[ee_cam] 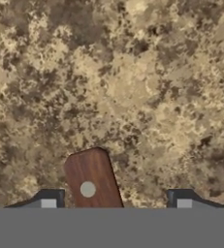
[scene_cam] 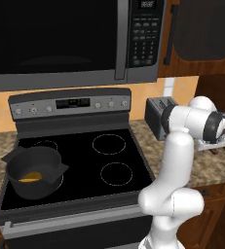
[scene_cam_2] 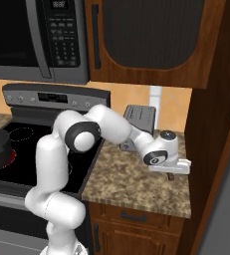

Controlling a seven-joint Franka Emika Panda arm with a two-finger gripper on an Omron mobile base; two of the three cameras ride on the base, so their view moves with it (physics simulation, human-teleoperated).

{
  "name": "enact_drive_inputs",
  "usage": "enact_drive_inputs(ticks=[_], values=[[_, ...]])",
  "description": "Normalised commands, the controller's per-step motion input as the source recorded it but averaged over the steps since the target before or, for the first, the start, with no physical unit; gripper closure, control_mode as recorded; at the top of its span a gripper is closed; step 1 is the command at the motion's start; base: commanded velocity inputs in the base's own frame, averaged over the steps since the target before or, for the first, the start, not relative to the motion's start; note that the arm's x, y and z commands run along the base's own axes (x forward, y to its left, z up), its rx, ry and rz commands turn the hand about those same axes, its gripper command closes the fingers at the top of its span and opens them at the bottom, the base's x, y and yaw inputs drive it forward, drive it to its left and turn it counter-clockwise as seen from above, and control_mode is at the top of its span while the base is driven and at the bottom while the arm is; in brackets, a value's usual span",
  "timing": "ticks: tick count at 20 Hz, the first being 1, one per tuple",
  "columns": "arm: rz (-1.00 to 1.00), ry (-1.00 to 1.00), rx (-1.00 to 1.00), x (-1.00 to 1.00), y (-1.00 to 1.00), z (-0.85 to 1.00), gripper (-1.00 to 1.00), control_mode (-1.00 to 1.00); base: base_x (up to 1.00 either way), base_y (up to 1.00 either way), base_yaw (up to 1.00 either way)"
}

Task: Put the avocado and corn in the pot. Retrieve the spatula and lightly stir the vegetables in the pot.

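While our arm reaches out to the right of the stove (scene_cam: 84, 160), we see the jaws (ee_cam: 116, 203) standing apart with a gap on either side of a brown wooden spatula handle (ee_cam: 91, 181) that lies on the speckled granite counter (ee_cam: 133, 82); they straddle the handle at the bottom centre of the hand view, and we cannot tell whether either fingertip touches it. In the right base view our hand hangs low over the counter at centre right, with a small brown bit of the handle showing just beneath it. A grey toaster (scene_cam_2: 140, 119) stands behind the hand against the wall. At lower left of the left base view, the pot (scene_cam: 35, 172) sits on the stove's front left burner, with something yellow-orange inside it.
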Motion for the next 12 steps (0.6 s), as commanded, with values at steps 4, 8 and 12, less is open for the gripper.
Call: enact_drive_inputs(ticks=[4,8,12], values=[[0.0,-0.02,-0.03,-0.37,0.44,-0.29,1.0,-1.0,0.0,0.0,0.0],[0.0,-0.06,-0.08,-0.36,0.65,-0.06,1.0,-1.0,0.0,0.0,0.0],[0.0,-0.09,-0.04,-0.58,0.64,0.23,1.0,-1.0,0.0,0.0,0.0]])
